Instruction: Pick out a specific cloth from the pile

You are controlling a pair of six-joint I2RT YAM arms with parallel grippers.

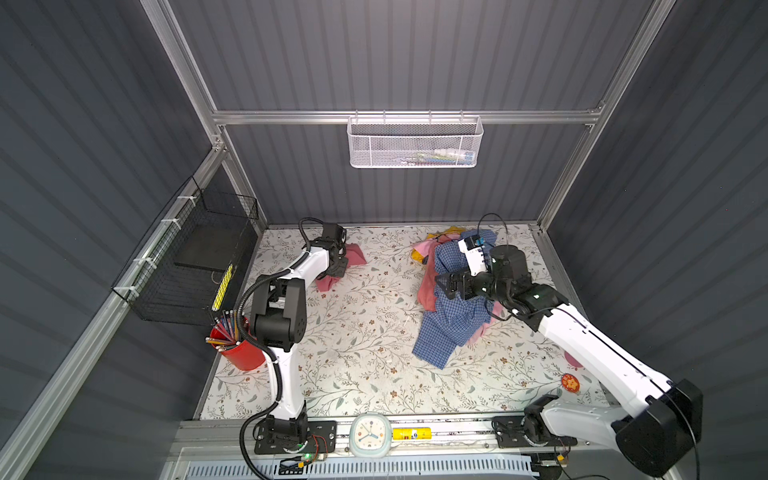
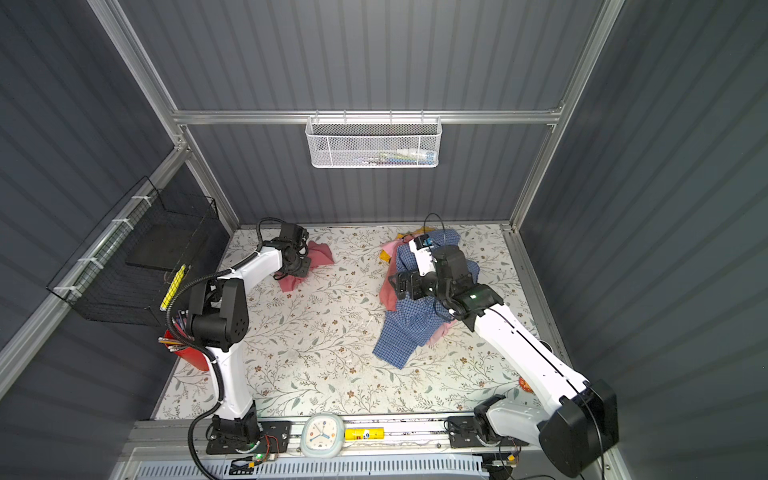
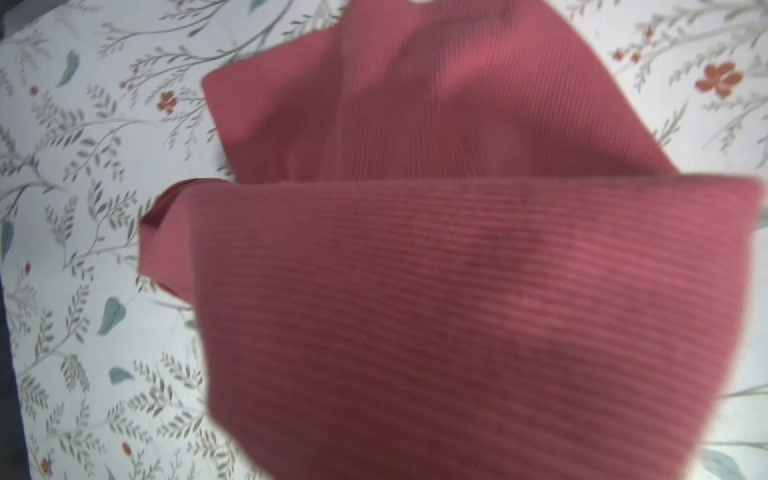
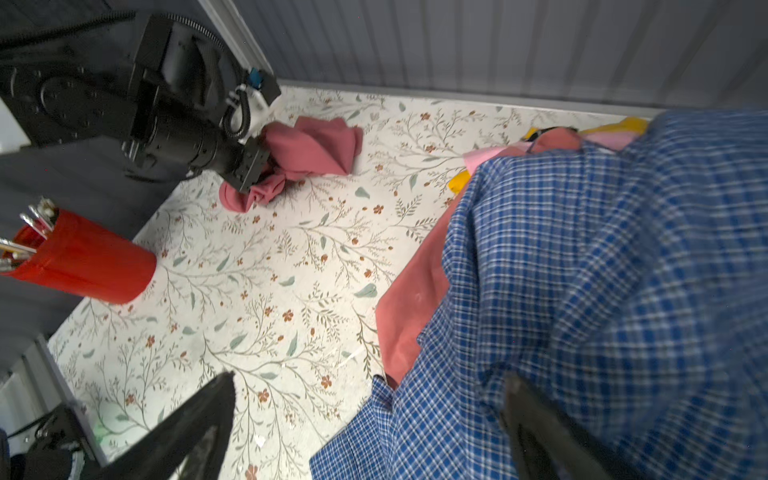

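Left claw (image 4: 253,176) is sunk into the cloth (image 4: 316,145), its fingertips hidden under the fabric. The folds draw tightly into its tip. In the left wrist view a ribbed fold rises, blurred, right up to the lens, so the claw is clamped on the cloth. This salmon-red cloth (image 1: 355,255) lies left of centre on the worktop (image 1: 353,353), a short way from the pile (image 1: 444,332) just right of centre. Right claw (image 4: 365,432) hangs with its jaws spread wide. In its wrist view the frame edge cuts it off, with one finger over bare worktop and the other over the checked shirt (image 4: 602,291). That shirt hides most of another salmon piece (image 4: 407,316). Left arm stretches away from its base with the wrist bent downward; right arm slants in over the pile, wrist turned across it
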